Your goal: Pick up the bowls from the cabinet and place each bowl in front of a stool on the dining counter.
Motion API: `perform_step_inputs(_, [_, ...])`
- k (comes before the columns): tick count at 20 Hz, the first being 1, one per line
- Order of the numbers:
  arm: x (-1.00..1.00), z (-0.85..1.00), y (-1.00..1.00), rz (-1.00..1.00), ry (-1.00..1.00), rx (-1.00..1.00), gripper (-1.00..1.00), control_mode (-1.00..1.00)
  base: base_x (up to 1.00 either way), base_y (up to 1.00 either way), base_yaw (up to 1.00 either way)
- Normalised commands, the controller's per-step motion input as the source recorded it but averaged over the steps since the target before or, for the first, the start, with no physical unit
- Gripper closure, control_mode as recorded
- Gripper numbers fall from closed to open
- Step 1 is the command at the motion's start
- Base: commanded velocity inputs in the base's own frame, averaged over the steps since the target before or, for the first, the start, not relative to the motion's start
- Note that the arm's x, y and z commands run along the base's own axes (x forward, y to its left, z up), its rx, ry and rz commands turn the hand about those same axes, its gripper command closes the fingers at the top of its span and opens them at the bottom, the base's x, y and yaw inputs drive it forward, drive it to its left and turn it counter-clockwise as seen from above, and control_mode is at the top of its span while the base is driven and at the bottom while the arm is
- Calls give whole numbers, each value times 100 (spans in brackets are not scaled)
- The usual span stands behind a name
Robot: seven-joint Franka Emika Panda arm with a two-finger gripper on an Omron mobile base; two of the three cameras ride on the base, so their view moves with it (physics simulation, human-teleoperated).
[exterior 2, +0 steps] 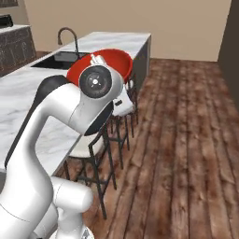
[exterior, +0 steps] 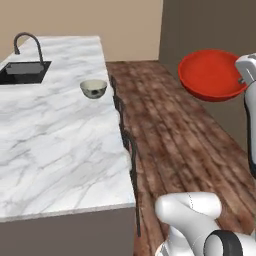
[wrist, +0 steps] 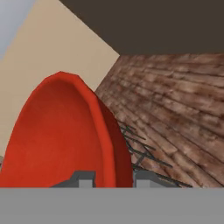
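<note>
While the claw (wrist: 113, 178) pinches its rim, the red bowl (wrist: 65, 135) (tilted) rises beyond the fingertips.

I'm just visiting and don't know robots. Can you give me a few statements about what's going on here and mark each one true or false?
1. The robot's gripper is holding the red bowl up in the air. True: its jaws are shut on the bowl's rim.
2. The grey-green bowl is lying on the wooden floor. False: it stands on the dining counter, near the edge.
3. The counter has a black sink with a curved tap. True.
4. The red bowl already rests on the marble. False: it is off the counter, carried by the arm.
5. Stools stand along the counter's side. True.
</note>
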Motion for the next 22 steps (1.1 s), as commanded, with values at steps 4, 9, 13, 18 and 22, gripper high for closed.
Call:
perform_step_inputs(4, [0,0,0,0,0,0,100,100,100,-73,53])
perform_step_inputs(9, [0,0,0,0,0,0,100,100,100,-88,49])
perform_step_inputs(13, [0,0,0,0,0,0,100,100,88,-98,44])
perform_step_inputs(18, [0,0,0,0,0,0,100,100,68,-100,37])
perform_step_inputs(22, [0,0,0,0,0,0,100,100,48,-100,28])
